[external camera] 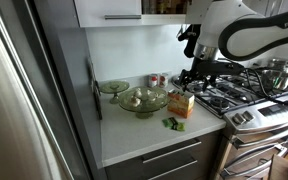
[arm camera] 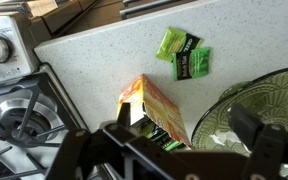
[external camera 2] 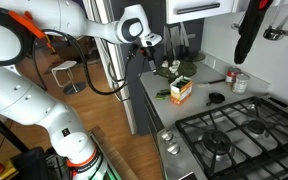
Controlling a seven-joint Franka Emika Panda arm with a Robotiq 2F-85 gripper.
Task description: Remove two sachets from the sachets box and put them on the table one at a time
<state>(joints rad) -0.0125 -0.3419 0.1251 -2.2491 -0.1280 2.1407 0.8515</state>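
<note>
The yellow-orange sachets box (arm camera: 156,103) stands open on the white table (arm camera: 94,60), with green sachets (arm camera: 166,136) showing inside it. Two dark and light green sachets (arm camera: 182,54) lie on the table beyond the box. My gripper (arm camera: 182,118) hangs open just above the box, one finger by the box's left side and the other over the green bowl. It holds nothing. In both exterior views the box (external camera: 181,102) (external camera 2: 181,90) sits under the gripper (external camera: 192,76), with the loose sachets (external camera: 172,124) (external camera 2: 161,93) beside it.
A green glass bowl (arm camera: 254,105) stands right next to the box, and a green glass stand is behind it. The steel gas stove (arm camera: 14,105) (external camera: 239,95) borders the table. The table's front edge (external camera: 159,152) is near the sachets.
</note>
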